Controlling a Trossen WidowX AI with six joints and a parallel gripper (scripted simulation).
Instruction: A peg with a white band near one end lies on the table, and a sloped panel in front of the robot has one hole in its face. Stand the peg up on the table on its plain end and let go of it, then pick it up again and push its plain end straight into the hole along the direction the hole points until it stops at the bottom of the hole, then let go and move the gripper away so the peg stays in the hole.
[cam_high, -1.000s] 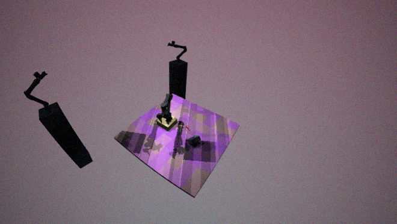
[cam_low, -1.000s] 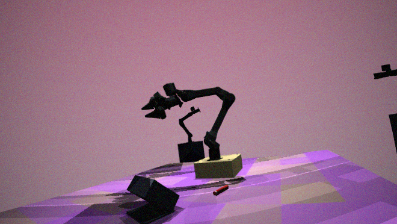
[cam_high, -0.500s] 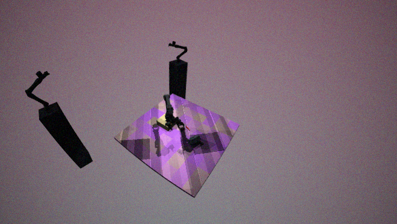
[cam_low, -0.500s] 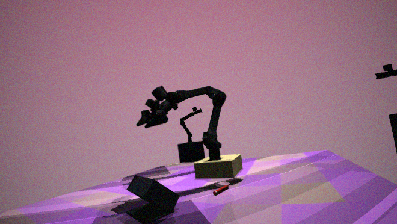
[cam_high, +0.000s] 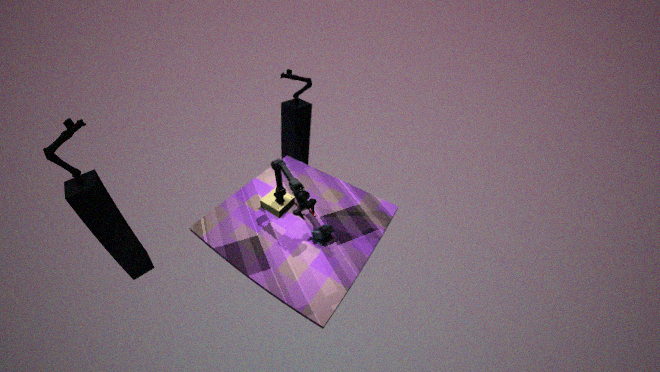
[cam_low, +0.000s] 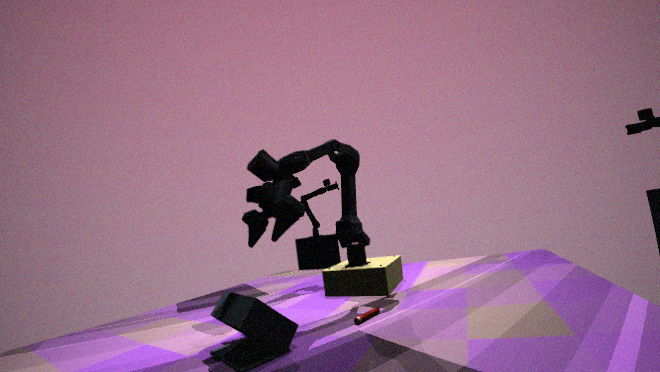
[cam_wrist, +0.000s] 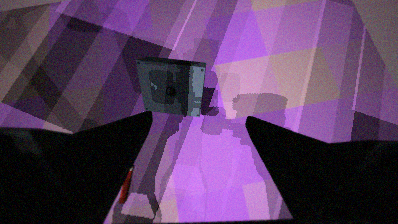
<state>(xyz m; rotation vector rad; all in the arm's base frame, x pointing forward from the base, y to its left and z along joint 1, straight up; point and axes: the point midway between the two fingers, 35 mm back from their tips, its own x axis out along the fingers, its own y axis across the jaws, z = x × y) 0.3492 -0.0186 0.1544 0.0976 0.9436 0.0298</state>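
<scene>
The red peg (cam_high: 313, 213) (cam_low: 369, 315) (cam_wrist: 125, 187) lies flat on the table, between the robot's base and the panel but off to one side. Its pale band shows at the end nearer the camera in the exterior view. In the wrist view it is small, beside the left finger's inner edge. The dark sloped panel (cam_high: 321, 234) (cam_low: 270, 317) (cam_wrist: 157, 80) stands on the table; its round hole (cam_wrist: 171, 91) shows in the wrist view. My gripper (cam_low: 263, 243) (cam_wrist: 200, 118) is open and empty, pointing down at a slant, high above the table and away from the peg.
The arm stands on a pale yellow base block (cam_high: 277, 202) (cam_low: 355, 282). The patterned table (cam_high: 320, 300) (cam_low: 500, 310) carries dark shadows. Two black pedestals (cam_high: 107, 222) (cam_high: 296, 130) with small arms stand outside the table's edge.
</scene>
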